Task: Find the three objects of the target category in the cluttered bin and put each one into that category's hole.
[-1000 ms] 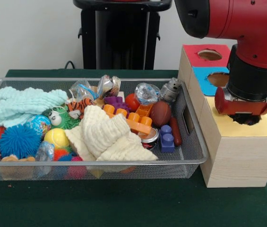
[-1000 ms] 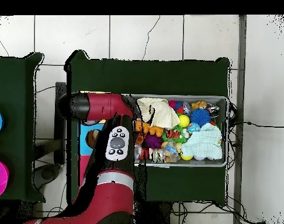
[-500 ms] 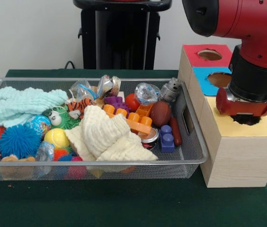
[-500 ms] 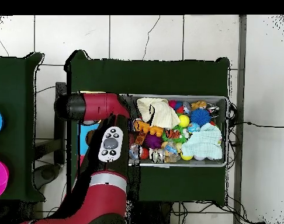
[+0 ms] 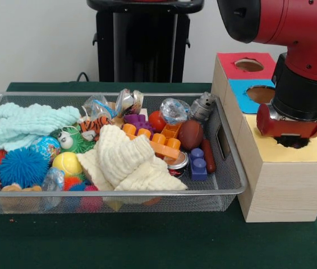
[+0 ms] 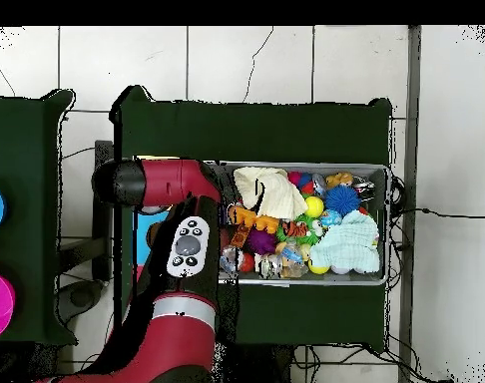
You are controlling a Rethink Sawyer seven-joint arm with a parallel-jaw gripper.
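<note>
Red arm's end effector (image 5: 291,140) at yellow-topped box's hole (image 5: 293,142), wire bin (image 5: 225,168) of cluttered toys beside wooden box (image 5: 284,188)

Red-and-black robot arm (image 5: 293,61) hangs over yellow-topped section of wooden sorting box (image 5: 309,152), blocking its hole. Blue hole (image 5: 259,93) and red hole (image 5: 248,65) behind lie uncovered. Wire mesh bin (image 5: 225,185) crammed; cream waffle cloth (image 5: 125,162) and pale mint cloth (image 5: 29,124) cover toys beneath. Green table strip (image 5: 147,241) before bin bare.

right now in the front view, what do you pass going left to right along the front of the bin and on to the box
blue spiky ball → yellow ball → cream cloth → blue block → yellow-topped box
</note>
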